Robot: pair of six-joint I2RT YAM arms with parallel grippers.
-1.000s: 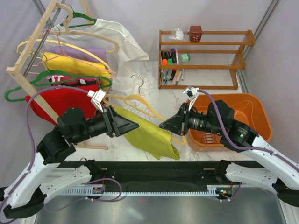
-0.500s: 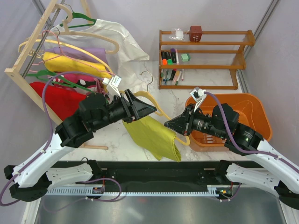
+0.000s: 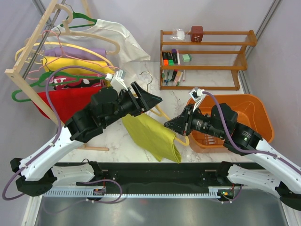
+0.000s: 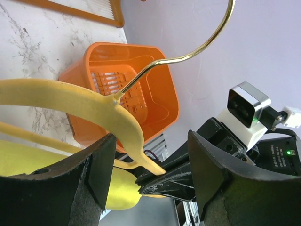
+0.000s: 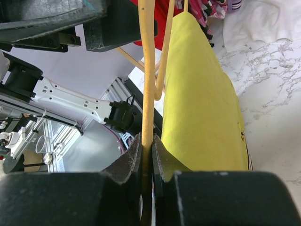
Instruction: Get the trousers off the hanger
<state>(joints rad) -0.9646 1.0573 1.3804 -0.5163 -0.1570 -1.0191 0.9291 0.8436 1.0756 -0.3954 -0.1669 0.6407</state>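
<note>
Top external: fixed, high behind the arm bases, looking down and forward over the whole table. Left wrist: close-up out through the left pincer, across the hanger toward the orange basket and what looks like the right wrist camera. Right wrist: tight along the right pincer, facing back at the left arm; all three share hanger and trousers.

White marble tabletop — pale lilac walls, wooden shelf, clothes rack

Before me on the marble bench: orange basket right, wooden shelf behind, clothes rack left.
</note>
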